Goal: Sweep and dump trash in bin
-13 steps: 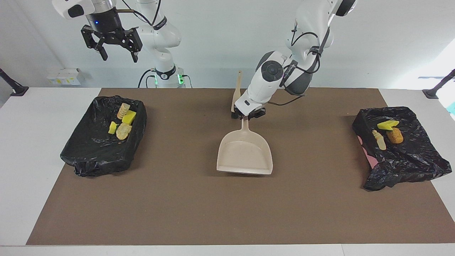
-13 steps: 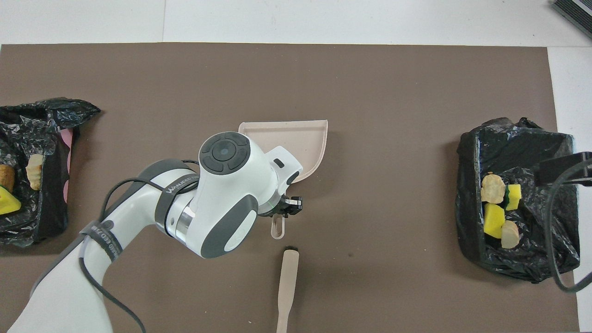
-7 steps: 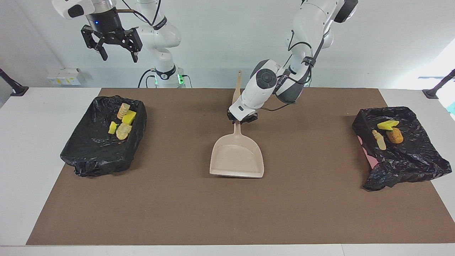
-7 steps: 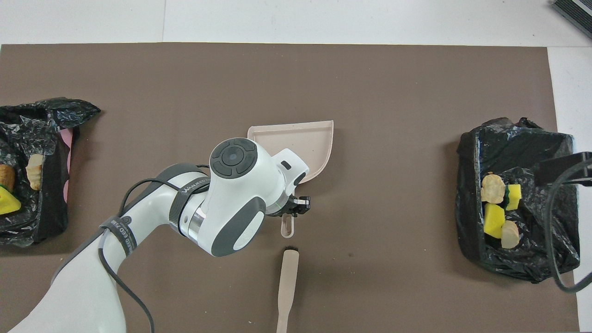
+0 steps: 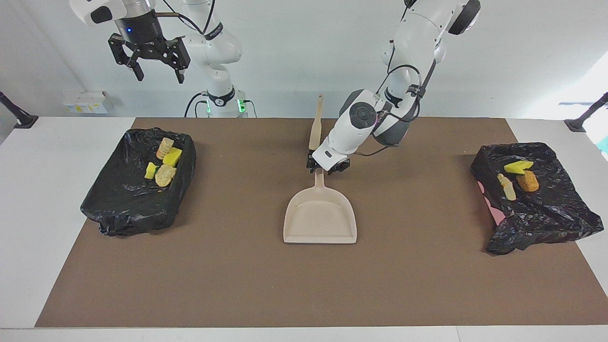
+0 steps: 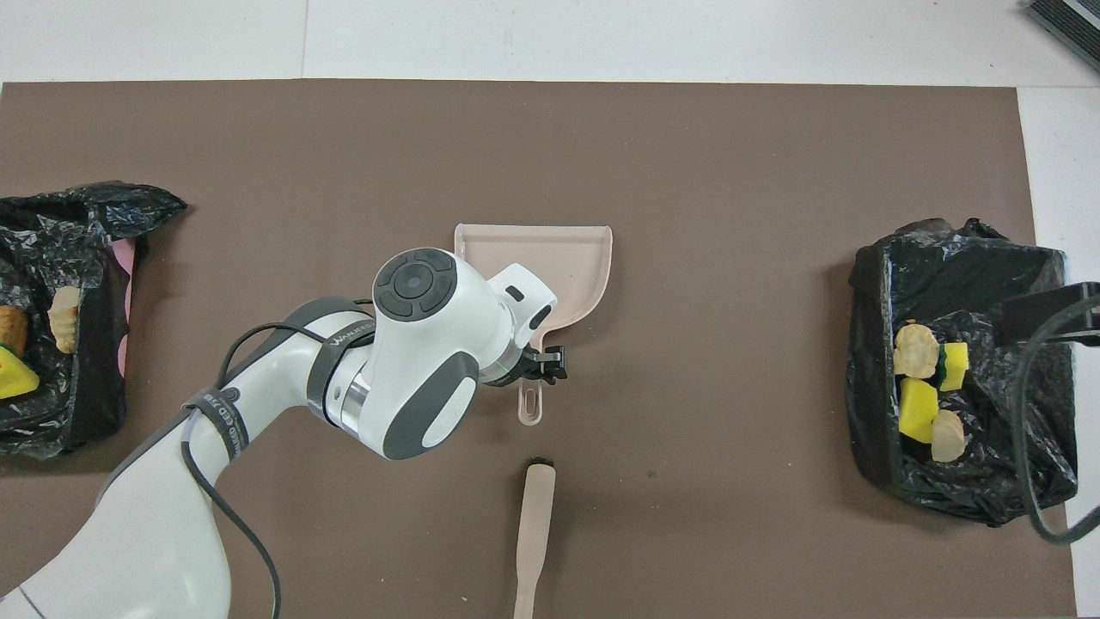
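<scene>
A beige dustpan (image 5: 320, 218) (image 6: 559, 258) lies flat in the middle of the brown mat, its handle pointing toward the robots. My left gripper (image 5: 327, 167) (image 6: 543, 371) is down at that handle. All the trash sits in two black-bagged bins. Several yellow and beige pieces (image 5: 165, 175) (image 6: 916, 408) lie in the bin (image 5: 123, 218) (image 6: 962, 490) at the right arm's end. Three pieces (image 5: 527, 180) (image 6: 64, 318) lie in the bin (image 5: 546, 223) (image 6: 51, 421) at the left arm's end. My right gripper (image 5: 160, 77) waits open, high over its bin.
A wooden-handled brush (image 5: 316, 126) (image 6: 534, 524) lies on the mat (image 5: 237, 285) between the dustpan's handle and the robots. The white tabletop (image 5: 38, 190) borders the mat on all sides but the robots'.
The dustpan has swung from a skewed angle to lie square and slid a little farther from the robots, the left gripper staying at its handle. The right arm has not moved.
</scene>
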Available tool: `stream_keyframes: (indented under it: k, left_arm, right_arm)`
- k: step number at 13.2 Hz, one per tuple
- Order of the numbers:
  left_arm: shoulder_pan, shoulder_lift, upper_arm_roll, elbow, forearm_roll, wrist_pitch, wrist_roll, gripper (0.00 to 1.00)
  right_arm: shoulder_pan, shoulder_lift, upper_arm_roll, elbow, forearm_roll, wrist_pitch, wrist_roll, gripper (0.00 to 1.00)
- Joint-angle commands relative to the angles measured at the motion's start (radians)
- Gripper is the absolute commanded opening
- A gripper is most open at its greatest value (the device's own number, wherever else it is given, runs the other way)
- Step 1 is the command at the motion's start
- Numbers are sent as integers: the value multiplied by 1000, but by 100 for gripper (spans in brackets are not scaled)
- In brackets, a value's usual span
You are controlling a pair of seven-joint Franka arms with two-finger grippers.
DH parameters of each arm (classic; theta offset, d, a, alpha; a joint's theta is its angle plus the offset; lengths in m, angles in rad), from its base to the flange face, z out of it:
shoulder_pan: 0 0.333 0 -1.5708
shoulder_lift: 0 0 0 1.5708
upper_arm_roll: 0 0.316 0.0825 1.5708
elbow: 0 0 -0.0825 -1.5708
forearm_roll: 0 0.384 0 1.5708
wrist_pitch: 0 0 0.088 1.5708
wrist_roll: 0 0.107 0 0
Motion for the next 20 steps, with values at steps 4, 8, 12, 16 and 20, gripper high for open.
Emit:
stream_keyframes:
  k: [4,8,12,16,20]
  left_arm:
    - [86,-61,17,76,20,-113,12,100]
    - [94,-106,115,96,29,-116,156,100]
    - [91,-150,268,115,49,-160,377,100]
    - [87,-222,381,115,57,-199,523,100]
    - [10,-262,550,150,72,-280,636,100]
  right_arm:
    - [-5,-5,0,6,-7,-17,-29,100]
    - [-5,-5,0,6,-7,-17,-29,100]
    - [-5,-5,0,6,-7,-17,-29,100]
    - [-5,-5,0,6,-7,-17,-29,100]
    - [-5,-5,0,6,-7,-17,-29,100]
